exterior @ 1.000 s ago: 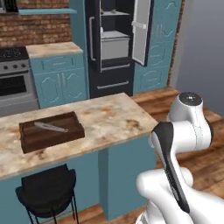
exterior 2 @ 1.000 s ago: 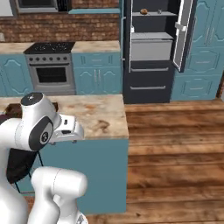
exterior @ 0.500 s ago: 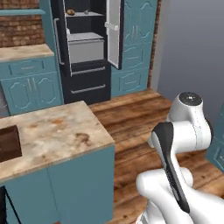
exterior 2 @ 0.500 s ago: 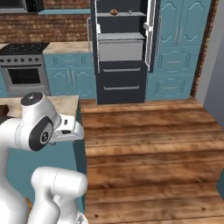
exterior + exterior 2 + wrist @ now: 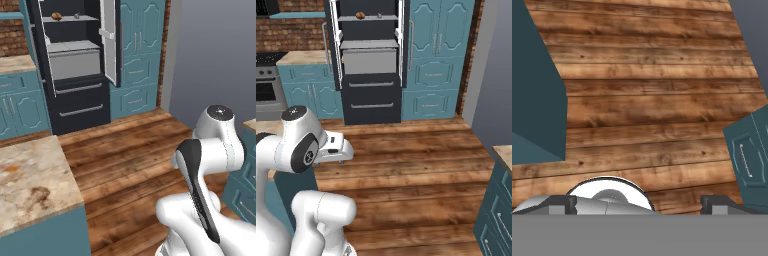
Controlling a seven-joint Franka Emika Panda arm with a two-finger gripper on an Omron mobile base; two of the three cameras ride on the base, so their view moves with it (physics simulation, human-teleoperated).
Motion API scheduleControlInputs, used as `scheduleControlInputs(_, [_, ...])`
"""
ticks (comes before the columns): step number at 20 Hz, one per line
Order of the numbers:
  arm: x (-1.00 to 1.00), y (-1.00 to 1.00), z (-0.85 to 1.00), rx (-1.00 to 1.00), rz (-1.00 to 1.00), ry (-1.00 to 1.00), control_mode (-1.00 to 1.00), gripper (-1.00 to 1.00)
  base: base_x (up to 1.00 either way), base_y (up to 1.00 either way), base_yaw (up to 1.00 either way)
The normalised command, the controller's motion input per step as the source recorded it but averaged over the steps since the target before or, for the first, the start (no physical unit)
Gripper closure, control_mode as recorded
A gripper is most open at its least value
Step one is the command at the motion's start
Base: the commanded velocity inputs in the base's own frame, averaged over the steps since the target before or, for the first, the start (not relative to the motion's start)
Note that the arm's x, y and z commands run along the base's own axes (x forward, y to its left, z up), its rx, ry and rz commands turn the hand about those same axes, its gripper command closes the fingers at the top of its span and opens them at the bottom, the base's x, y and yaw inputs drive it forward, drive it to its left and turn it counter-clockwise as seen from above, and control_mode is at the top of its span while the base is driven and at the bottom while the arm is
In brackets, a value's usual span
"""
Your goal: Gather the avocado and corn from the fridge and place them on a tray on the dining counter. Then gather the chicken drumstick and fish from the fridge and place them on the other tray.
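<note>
Fridge [image 5: 370,60] stands at the far side of the kitchen with both doors swung open, and its two dark drawers [image 5: 371,98] below are closed. On its top shelf [image 5: 64,19] I see a small golden-brown lump, the chicken drumstick [image 5: 56,16], and just to the right of it a small grey thing that may be the fish [image 5: 77,16], but it is too small to be sure. The same brown lump shows on the top shelf in the right base view [image 5: 360,15]. Tall teal cabinets [image 5: 437,55] stand to the right of the fridge, and a stove [image 5: 266,85] is far to the left. The wooden floor [image 5: 135,160] lies between the fridge and the robot. The near left corner has the beige marbled table [image 5: 30,180] with a teal base. The gripper [image 5: 639,202] points down at the floor planks, its two tips spread wide apart with nothing between them. In the right base view the white hand [image 5: 333,148] is held low beside the arm, well apart from the fridge.
</note>
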Motion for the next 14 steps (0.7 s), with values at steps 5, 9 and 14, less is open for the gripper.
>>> scheduleControlInputs(5, [0.00, 0.00, 0.00, 0.00, 0.00, 0.00, 1.00, -1.00, 1.00, -0.05, 0.01])
scheduleControlInputs(9, [0.00, 0.00, 0.00, 0.00, 0.00, 0.00, 1.00, -1.00, 1.00, -0.31, 0.15])
scheduleControlInputs(14, [0.00, 0.00, 0.00, 0.00, 0.00, 0.00, 1.00, -1.00, 1.00, -0.46, 0.26])
